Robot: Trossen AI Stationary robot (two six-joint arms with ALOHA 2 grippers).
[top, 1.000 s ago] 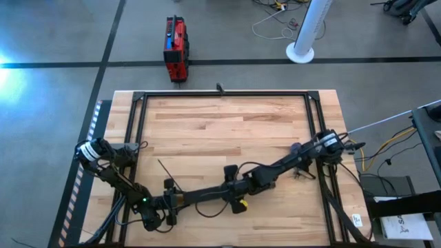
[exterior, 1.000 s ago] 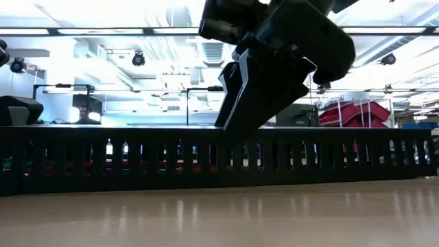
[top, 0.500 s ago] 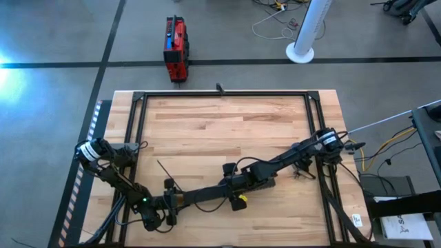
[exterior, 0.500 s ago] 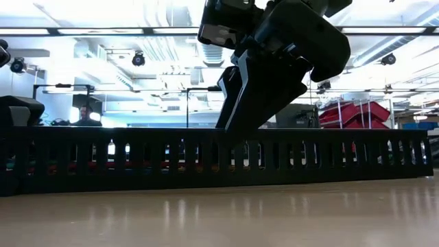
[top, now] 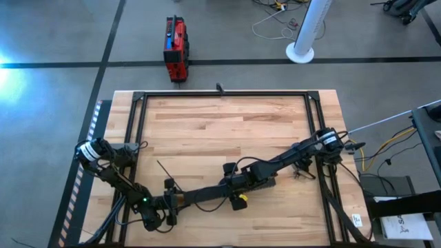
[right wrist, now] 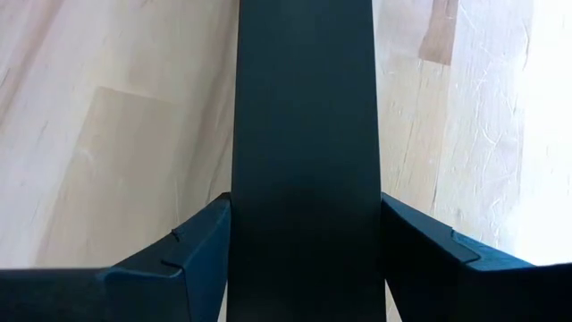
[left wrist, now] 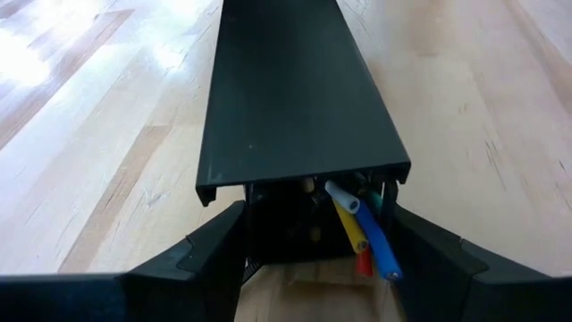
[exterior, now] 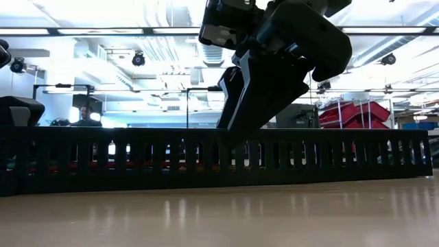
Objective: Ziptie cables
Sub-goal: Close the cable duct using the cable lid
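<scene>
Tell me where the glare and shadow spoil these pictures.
Low view: bright ceiling lights behind turn the gripper and slotted bar into dark shapes. High view: a glare patch on the floor at the left edge. Left wrist view: window shine on the table; the cables stay clear. Right wrist view: washed out at one edge.

A pale butcher-block wooden table (top: pixel 220 127) fills mid-frame, black slotted bars (top: pixel 224 94) lying along its edges.

Robotics lab: butcher-block table (top: pixel 220 131), concrete floor (top: pixel 62 41), red storage bins (exterior: pixel 357 113).
</scene>
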